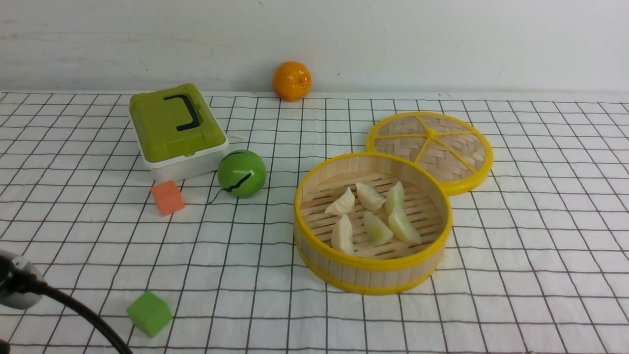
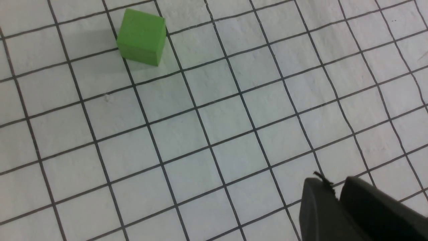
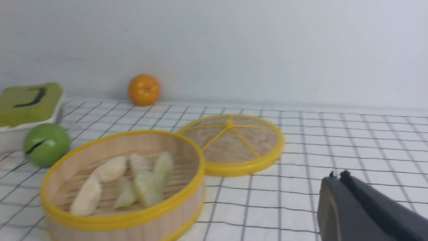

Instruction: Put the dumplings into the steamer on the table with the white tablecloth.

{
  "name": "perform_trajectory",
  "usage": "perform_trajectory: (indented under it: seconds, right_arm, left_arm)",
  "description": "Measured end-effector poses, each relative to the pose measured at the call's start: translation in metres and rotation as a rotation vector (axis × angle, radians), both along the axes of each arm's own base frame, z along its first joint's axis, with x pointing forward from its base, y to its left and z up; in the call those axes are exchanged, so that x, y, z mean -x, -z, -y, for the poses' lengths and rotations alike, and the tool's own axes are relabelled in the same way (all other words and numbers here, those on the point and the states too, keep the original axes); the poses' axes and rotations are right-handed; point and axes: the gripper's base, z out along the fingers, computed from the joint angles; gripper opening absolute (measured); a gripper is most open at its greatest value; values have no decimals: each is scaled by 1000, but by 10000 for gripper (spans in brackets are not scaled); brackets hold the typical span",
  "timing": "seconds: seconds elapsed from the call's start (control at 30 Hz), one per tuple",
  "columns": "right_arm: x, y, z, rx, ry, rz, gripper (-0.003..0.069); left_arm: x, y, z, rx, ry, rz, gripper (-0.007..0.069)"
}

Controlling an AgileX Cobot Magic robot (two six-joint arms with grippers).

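Note:
The steamer (image 1: pixel 344 273) stands right of centre on the white grid tablecloth (image 1: pixel 540 246). Several cream and pale green dumplings (image 1: pixel 369 196) lie on its slatted floor. In the right wrist view the steamer (image 3: pixel 123 219) and the dumplings (image 3: pixel 110 169) show ahead of my right gripper (image 3: pixel 337 177). That gripper is shut and empty, well above the cloth, well apart from the basket. My left gripper (image 2: pixel 336 187) is slightly open and empty above bare cloth. No dumpling shows on the cloth outside the steamer.
The woven lid (image 1: pixel 430 147) lies flat, touching the steamer's far right side. A green-lidded box (image 1: pixel 174 128), green ball (image 1: pixel 242 173), orange cube (image 1: pixel 167 197) and orange fruit (image 1: pixel 292 80) are at the left and back. A green cube (image 1: pixel 149 313) lies front left, also seen in the left wrist view (image 2: pixel 142 36). Part of my left arm (image 1: pixel 14 287) shows at the front-left edge.

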Motion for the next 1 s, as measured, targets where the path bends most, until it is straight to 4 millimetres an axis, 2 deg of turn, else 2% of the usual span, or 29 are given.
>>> perform_trajectory:
  seconds: [0.13,0.27,1.0]
  right_arm:
    - [3,24,2,-6,35,-166,-21]
    - [5,36,2,-1,36,-298,-21]
    - [7,37,2,-3,37,-341,-8]
  left_arm:
    - [0,0,0,-1,0,1,99]
    - [0,0,0,-3,0,3,105]
    - [0,0,0,-3,0,3,128]
